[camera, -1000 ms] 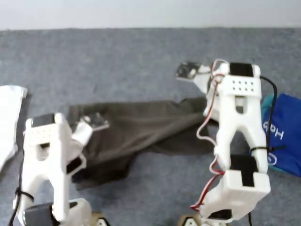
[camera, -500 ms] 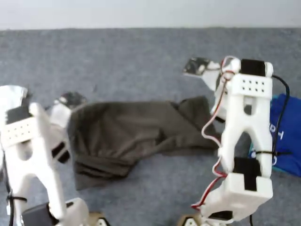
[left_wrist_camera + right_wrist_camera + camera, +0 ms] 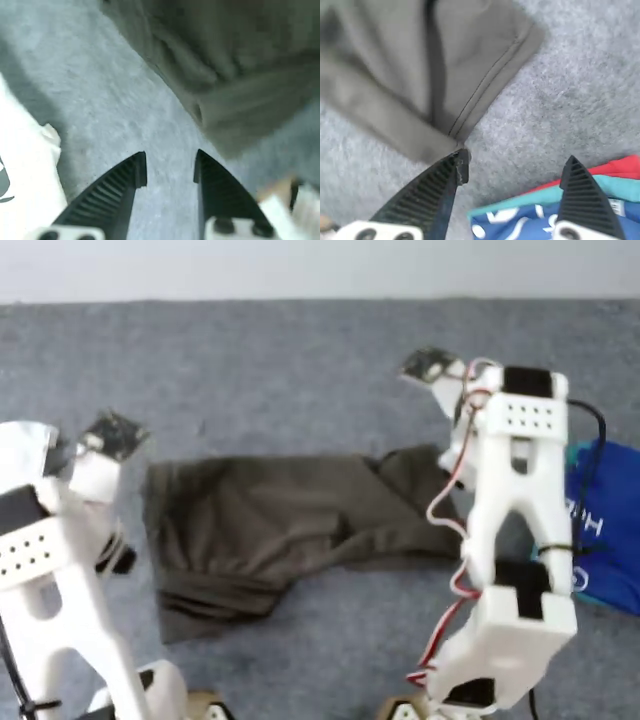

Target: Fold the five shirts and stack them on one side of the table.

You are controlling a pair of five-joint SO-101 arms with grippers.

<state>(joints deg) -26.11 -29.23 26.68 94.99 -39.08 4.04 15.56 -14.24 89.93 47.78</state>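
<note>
White shirt (image 3: 22,445) at left edge of table (image 3: 300,360). Left gripper (image 3: 170,156) near it, jaws slightly apart, empty, over bare table just off olive shirt (image 3: 270,515). Olive shirt mid-table, partly folded, rumpled. Likely light, limp, sags when lifted: pinch corners or fold edge. Right gripper (image 3: 516,159) wide open, empty, by shirt's right corner. Blue shirt (image 3: 605,530) far right.

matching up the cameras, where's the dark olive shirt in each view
High view: dark olive shirt lies mid-table between the arms.
Left wrist view: ahead of the left claw, apart from it.
Right wrist view: its hem beside one fingertip of the right claw.
Shared landmark: grey table cover.
</note>
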